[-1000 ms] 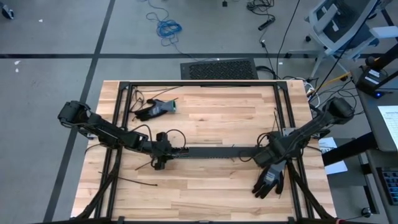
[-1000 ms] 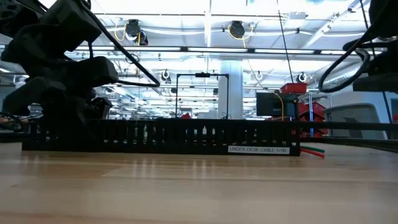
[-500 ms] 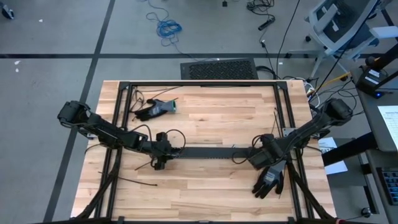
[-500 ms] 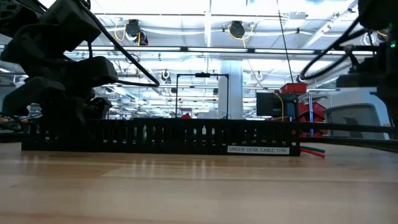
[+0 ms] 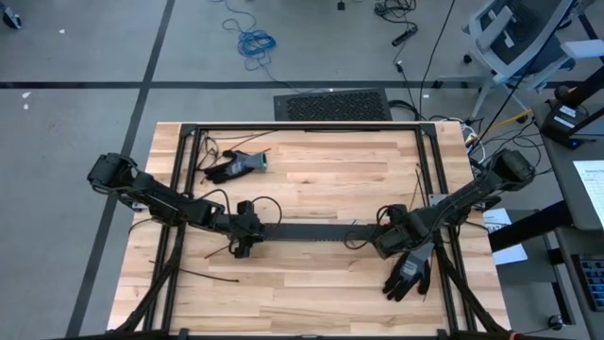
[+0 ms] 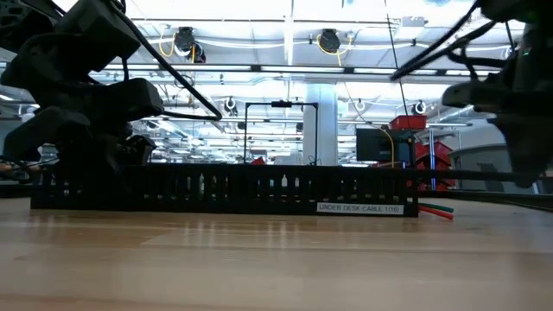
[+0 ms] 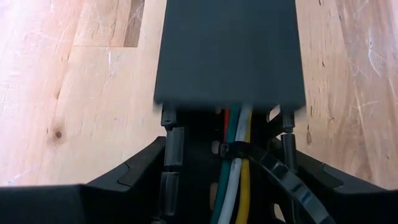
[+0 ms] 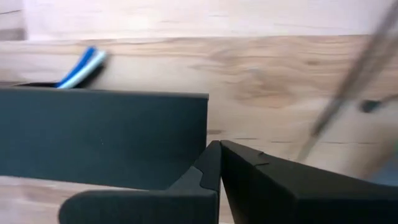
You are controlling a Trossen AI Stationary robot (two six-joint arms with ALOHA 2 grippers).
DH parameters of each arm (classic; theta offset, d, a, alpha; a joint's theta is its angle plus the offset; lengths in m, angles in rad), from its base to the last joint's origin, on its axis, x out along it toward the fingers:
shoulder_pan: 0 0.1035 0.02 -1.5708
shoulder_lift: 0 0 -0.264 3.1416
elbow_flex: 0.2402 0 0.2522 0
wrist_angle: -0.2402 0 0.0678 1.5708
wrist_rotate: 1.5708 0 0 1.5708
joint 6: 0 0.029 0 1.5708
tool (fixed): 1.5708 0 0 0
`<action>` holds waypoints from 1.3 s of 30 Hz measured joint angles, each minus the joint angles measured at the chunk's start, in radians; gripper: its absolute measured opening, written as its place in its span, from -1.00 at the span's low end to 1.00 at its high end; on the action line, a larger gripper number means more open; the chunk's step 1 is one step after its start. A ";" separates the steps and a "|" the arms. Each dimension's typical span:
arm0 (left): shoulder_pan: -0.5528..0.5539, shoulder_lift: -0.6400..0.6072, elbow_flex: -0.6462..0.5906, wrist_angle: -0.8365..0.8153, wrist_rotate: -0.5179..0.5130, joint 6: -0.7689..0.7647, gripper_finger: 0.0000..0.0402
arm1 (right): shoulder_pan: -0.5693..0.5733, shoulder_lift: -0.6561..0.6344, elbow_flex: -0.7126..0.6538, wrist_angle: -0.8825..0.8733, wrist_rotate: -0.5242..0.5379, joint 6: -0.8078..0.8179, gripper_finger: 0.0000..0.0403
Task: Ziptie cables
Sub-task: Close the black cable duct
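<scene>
A long dark cable tray (image 5: 321, 230) lies across the middle of the table. The cables (image 7: 235, 180), red, green, white and yellow, run along the inside of the tray under its cover (image 7: 229, 50), with a black ziptie (image 7: 235, 150) around them. Red and green ends (image 6: 436, 210) stick out at the tray's right end, and blue and white ones (image 8: 81, 67) show past it. My left gripper (image 5: 251, 230) (image 7: 230, 158) is at the tray's left end. My right gripper (image 5: 382, 238) (image 8: 219, 155) is shut at the tray's right end (image 8: 202, 124). My left gripper has the tray's left end between its two fingers, one on the outside of each slotted side wall (image 7: 169, 155). The fingers slant down from the table's left and lie along the tray. The tray rests flat on the table. My right gripper's shut fingertips (image 8: 214, 149) stand right beside the tray's end edge; I cannot tell whether they touch it.
A black glove (image 5: 236, 166) lies at the far left and another (image 5: 408, 274) at the near right, close to my right arm. Loose black zipties (image 5: 203, 276) lie near the left front. A dark frame (image 5: 302, 127) borders the table.
My right gripper has moved toward the table's left, up to the tray's right end, and has tipped further downward, staying shut. The tray and cables lie as before.
</scene>
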 joint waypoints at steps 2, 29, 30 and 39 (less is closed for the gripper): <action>0.000 0.000 0.000 0.001 0.000 0.000 0.22 | -0.020 0.015 0.000 0.050 0.003 -0.044 -1.00; 0.000 -0.001 -0.001 -0.002 -0.015 -0.010 0.22 | -0.164 0.120 0.039 0.295 0.081 -0.286 -1.00; 0.000 -0.001 -0.001 -0.002 -0.016 -0.010 0.22 | -0.165 0.124 0.040 0.296 0.084 -0.290 -1.00; 0.000 -0.001 -0.001 0.002 -0.017 -0.003 0.22 | -0.167 0.203 0.056 0.302 0.094 -0.324 -1.00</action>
